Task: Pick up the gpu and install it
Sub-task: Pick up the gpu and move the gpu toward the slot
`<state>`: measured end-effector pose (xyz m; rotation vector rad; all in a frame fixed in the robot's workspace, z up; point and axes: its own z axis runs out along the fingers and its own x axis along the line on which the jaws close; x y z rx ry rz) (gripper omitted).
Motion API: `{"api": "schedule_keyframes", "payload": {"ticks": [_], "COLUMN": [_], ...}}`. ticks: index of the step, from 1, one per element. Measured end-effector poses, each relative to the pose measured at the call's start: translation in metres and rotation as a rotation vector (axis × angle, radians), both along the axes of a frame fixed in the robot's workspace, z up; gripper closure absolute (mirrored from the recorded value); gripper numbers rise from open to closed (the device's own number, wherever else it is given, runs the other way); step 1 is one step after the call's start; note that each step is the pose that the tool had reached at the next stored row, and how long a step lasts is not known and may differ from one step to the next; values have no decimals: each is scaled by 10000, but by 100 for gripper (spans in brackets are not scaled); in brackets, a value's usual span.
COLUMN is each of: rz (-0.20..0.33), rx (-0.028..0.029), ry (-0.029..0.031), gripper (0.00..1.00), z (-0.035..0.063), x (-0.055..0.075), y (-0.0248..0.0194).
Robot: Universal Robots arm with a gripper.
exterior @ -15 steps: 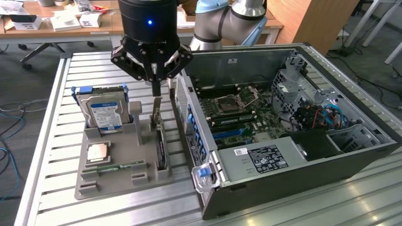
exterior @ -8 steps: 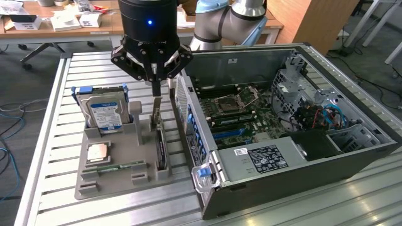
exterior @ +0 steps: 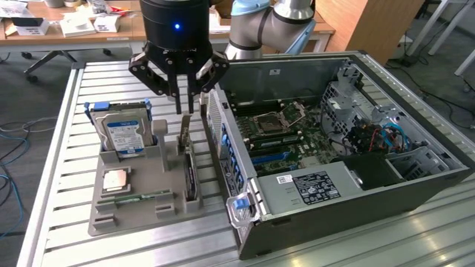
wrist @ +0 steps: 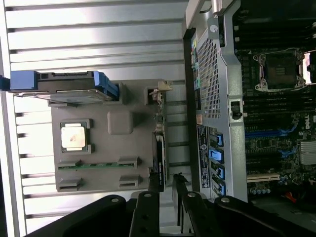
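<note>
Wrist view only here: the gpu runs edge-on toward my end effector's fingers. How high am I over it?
Observer: The end effector hangs over the gpu, which stands on edge in the grey fixture. The fingertips are well above its body, and I see no contact.
Operator: What sits next to the blue slots?
Observer: A grey labelled power supply, on the side nearer the exterior camera.

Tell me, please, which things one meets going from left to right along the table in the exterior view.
hard drive → gpu standing on edge in the grey holder → computer case, its side open
</note>
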<state>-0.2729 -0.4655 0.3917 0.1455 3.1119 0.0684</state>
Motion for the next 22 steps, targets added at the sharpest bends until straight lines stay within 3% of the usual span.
{"api": "schedule_keyframes", "payload": {"ticks": [1, 3, 4, 8, 22], "rz": [0, 0, 0, 0, 0], "rx": [0, 0, 0, 0, 0], "ry": [0, 0, 0, 0, 0], "gripper": [77, 65, 65, 47, 47], "z": [0, 0, 0, 0, -220], "x": [0, 0, 0, 0, 0], "y": [0, 0, 0, 0, 0]}}
